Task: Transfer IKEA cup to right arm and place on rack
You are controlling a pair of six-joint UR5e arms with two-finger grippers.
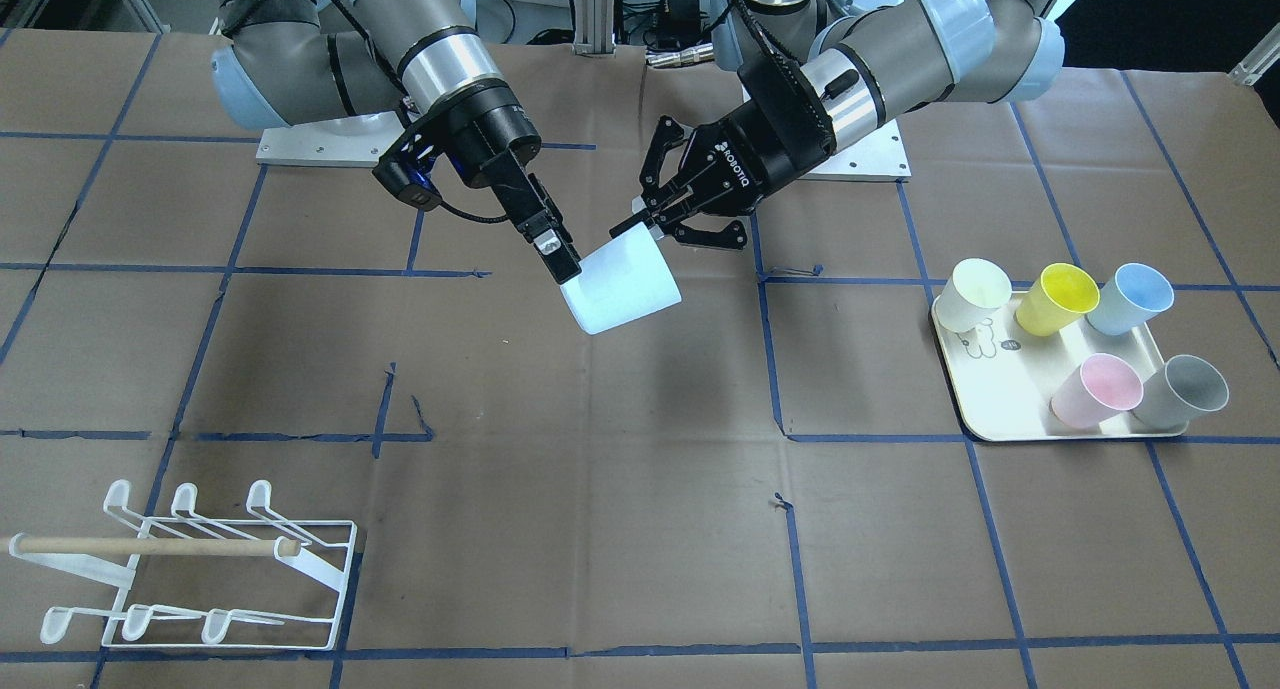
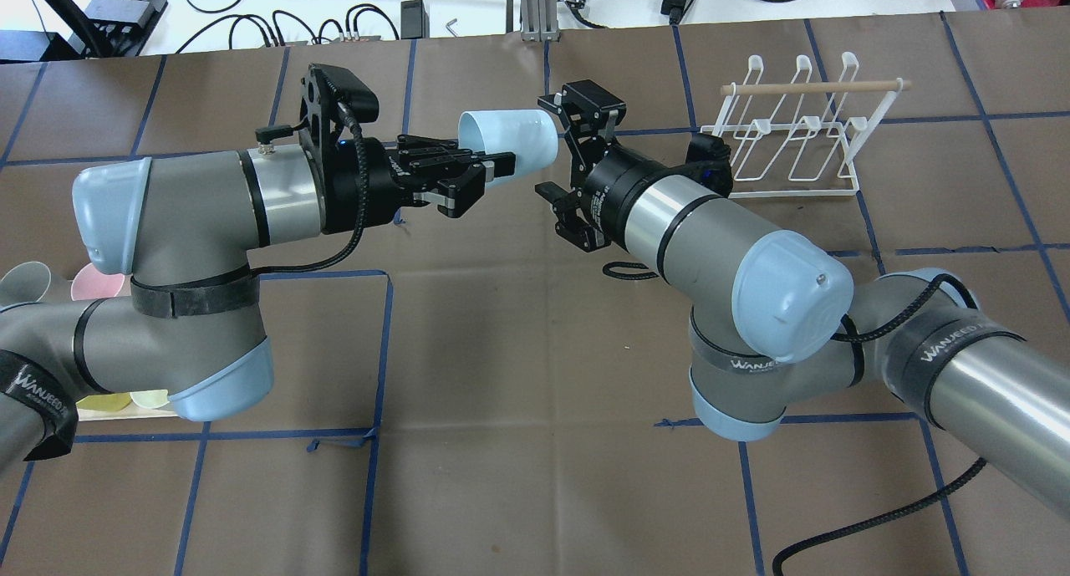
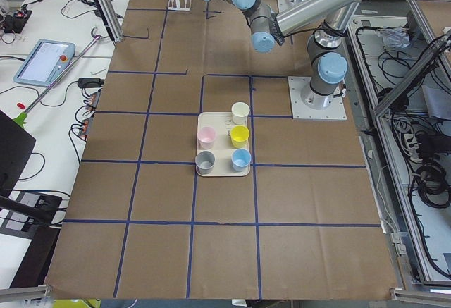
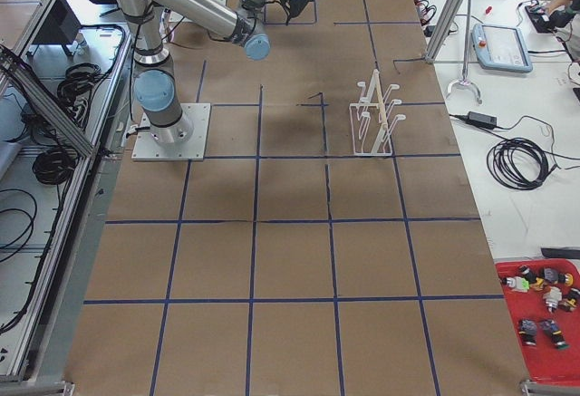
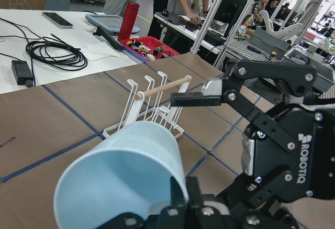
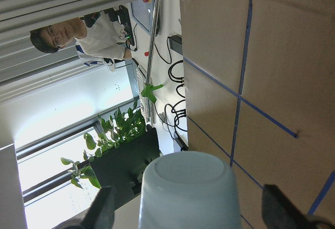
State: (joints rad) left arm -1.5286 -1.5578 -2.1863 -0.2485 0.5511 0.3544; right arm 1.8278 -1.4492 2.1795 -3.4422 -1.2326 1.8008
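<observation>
Four wide views, two wrist close-ups sharing cup [image 5: 120,171]

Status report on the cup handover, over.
Left fingers shut on pale blue cup, midair. Right fingers open around its base. Rack empty, path clear.

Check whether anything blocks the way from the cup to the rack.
Nothing visible does. Between the cup and the rack there is only the right pincer, open around the cup's base.

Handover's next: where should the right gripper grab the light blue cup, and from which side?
Likely the base end, from the robot's right: the cup hangs sideways, the left gripper pinches its rim, and the base points at the open right gripper.
</observation>
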